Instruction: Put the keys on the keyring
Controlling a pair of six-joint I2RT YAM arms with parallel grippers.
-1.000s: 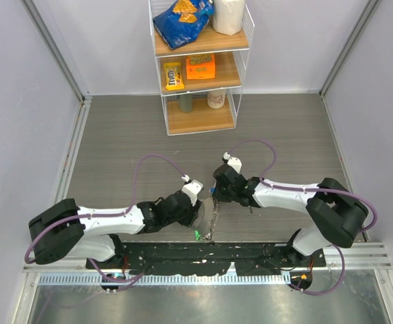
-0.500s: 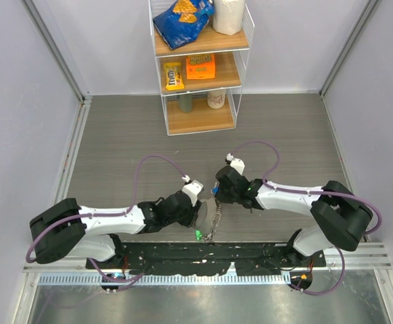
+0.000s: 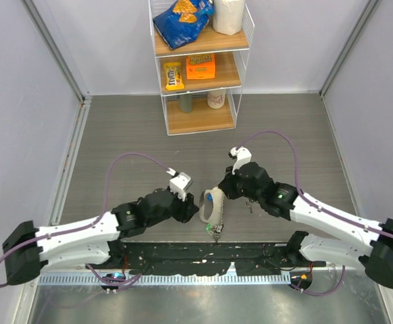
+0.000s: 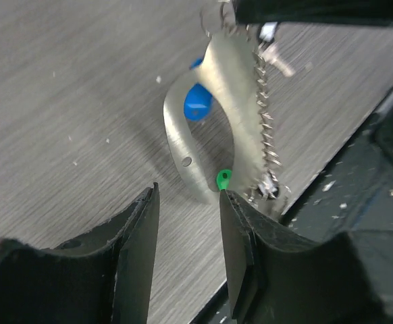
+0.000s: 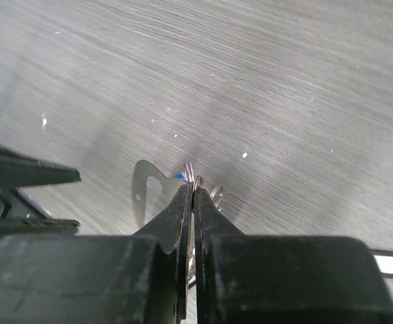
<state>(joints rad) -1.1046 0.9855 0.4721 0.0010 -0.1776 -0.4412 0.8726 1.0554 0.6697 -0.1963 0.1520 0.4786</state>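
Grey keyring just beyond left gripper (right gripper pinches top)

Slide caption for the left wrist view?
Open left gripper lined up on the upright keyring, with chain, blue tag and green tag.

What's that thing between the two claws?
The grey keyring with its chain. The top view shows it between the left gripper, jaws open, and the right gripper, which pinches one end.

Grey wood-grain floor, pale walls, wire shelf unit w/ snacks
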